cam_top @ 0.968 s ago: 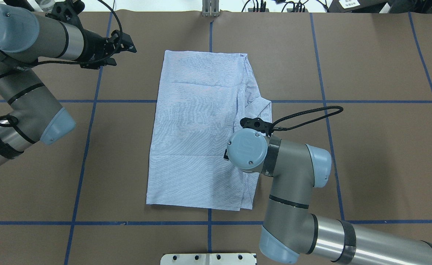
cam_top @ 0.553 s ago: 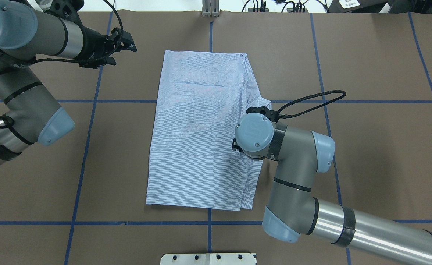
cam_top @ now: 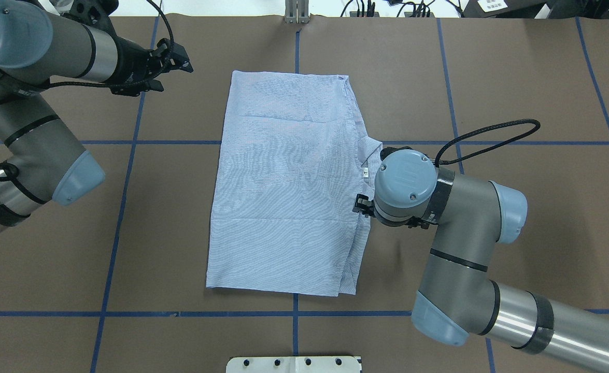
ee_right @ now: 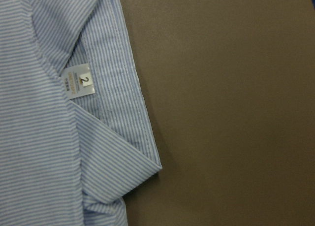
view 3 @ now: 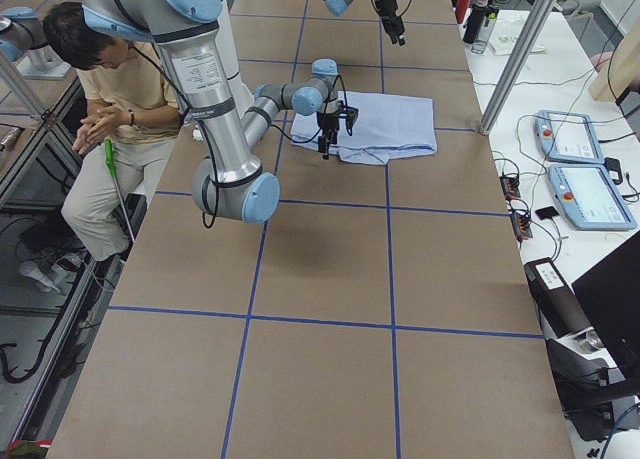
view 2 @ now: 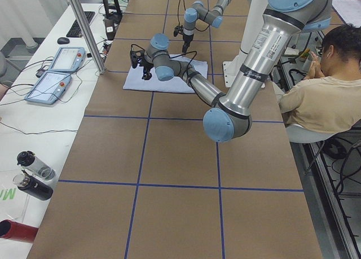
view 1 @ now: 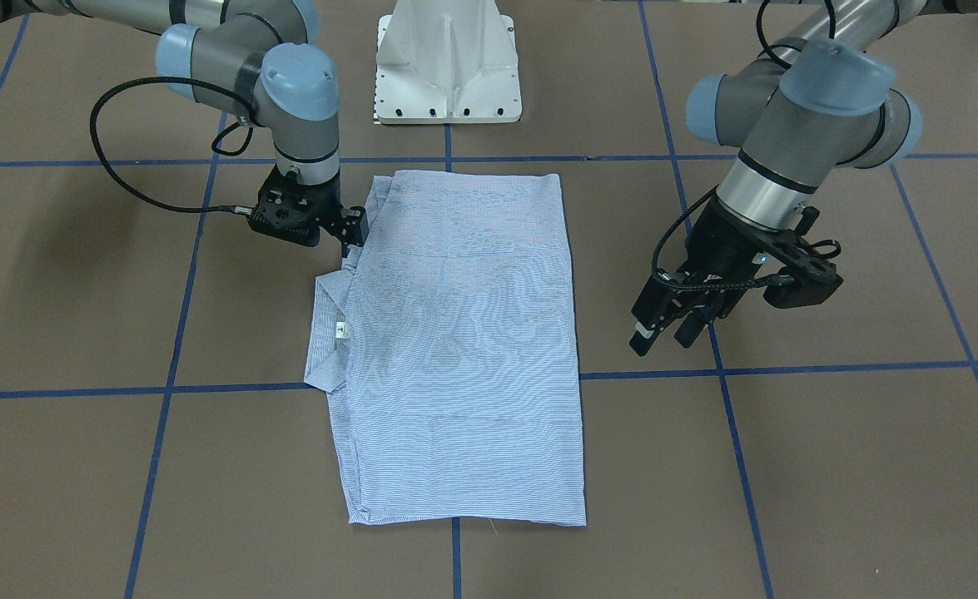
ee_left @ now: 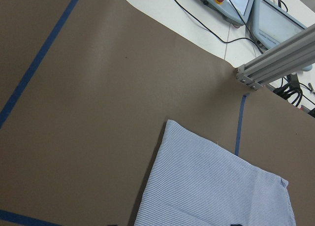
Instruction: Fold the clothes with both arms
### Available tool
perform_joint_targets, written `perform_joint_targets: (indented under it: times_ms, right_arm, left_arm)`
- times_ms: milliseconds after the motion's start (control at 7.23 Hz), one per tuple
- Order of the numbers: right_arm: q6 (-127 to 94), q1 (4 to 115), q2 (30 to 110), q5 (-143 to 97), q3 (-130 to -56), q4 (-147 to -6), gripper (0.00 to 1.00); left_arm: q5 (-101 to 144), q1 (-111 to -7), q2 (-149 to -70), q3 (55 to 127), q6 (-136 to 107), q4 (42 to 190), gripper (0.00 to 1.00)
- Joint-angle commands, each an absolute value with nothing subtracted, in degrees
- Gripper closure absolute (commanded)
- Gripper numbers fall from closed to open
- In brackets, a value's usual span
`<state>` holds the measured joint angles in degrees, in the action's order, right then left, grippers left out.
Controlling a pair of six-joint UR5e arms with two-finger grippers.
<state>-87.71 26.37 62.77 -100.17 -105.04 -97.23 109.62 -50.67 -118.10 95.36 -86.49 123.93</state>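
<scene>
Jaws of the left gripper (view 1: 666, 331) apart and empty, hanging well above bare table (view 1: 830, 466), well off to the robot's left of the shirt (view 1: 464, 349). Jaws of the right gripper (view 1: 354, 231) wide apart. Pointing straight down at the shirt's right-hand edge, just beside the collar (view 1: 328, 333); touching the cloth or not, unclear.

Light blue, finely striped shirt folded into a long flat rectangle in the middle of the brown table, lying over crossing blue tape lines (view 1: 788, 366). Collar sticking out on the robot's right side, with a small white neck label (ee_right: 78, 80) in plain sight, marked with a 2.

White pedestal base (view 1: 447, 66) at the robot's edge of the table. In the side views, a seated person (view 2: 318, 95) next to the table, hands together.
</scene>
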Motion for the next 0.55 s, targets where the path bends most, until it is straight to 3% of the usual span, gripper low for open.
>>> perform_joint_targets:
  times_ms: [0,415]
  right_arm:
    - [-101.0,24.8,62.1,-99.9,-106.3,-94.7,0.0]
    - [-130.1,20.5,63.2,-93.6,-106.4,-84.2,0.0]
  left_arm:
    - [109.7,-50.7,-118.1,95.4,-86.5,123.9,0.19]
    - [109.6,-50.7,-118.0,95.4,-86.5,123.9,0.19]
